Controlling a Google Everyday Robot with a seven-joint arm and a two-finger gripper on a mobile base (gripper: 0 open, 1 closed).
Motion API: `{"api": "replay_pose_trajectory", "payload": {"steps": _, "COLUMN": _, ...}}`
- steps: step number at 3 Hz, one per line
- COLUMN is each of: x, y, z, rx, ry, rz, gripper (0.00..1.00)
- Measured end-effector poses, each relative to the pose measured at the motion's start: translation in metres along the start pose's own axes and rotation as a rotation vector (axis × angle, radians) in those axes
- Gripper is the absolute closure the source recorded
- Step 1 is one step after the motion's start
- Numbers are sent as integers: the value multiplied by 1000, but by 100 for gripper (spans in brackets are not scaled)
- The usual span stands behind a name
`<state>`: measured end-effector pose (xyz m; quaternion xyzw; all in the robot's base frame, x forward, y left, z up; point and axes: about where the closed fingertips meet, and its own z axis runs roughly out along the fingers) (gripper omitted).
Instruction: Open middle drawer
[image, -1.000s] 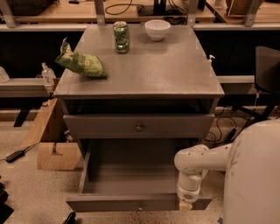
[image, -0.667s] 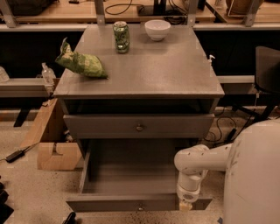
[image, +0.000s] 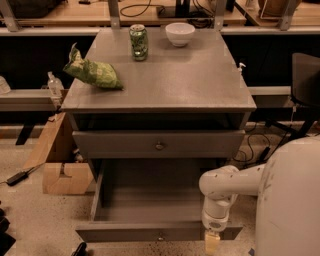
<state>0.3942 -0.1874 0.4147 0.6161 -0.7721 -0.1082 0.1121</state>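
Observation:
The grey cabinet (image: 160, 95) stands in the middle of the camera view. Its uppermost drawer (image: 125, 145) has a tall front with a brass knob (image: 159, 146) and stands slightly out. The middle drawer (image: 150, 200), right below it, is pulled far out, and its empty inside shows. Its front panel (image: 125, 232) is near the bottom edge, with a small knob (image: 160, 238). The lowest drawer is hidden beneath it. My gripper (image: 212, 242) hangs from the white arm (image: 225, 185), pointing down at the right end of that front panel.
On the cabinet top lie a green chip bag (image: 92, 72), a green can (image: 138, 42) and a white bowl (image: 180, 33). A cardboard box (image: 60, 160) stands on the floor at the left. A black chair (image: 305, 85) and cables are at the right. My white body (image: 290, 200) fills the lower right.

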Motion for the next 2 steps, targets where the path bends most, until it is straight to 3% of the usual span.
{"api": "replay_pose_trajectory", "payload": {"steps": 1, "x": 0, "y": 1, "z": 1, "rx": -2, "ry": 1, "rz": 0, "gripper": 0}}
{"api": "replay_pose_trajectory", "payload": {"steps": 2, "x": 0, "y": 1, "z": 1, "rx": -2, "ry": 1, "rz": 0, "gripper": 0}}
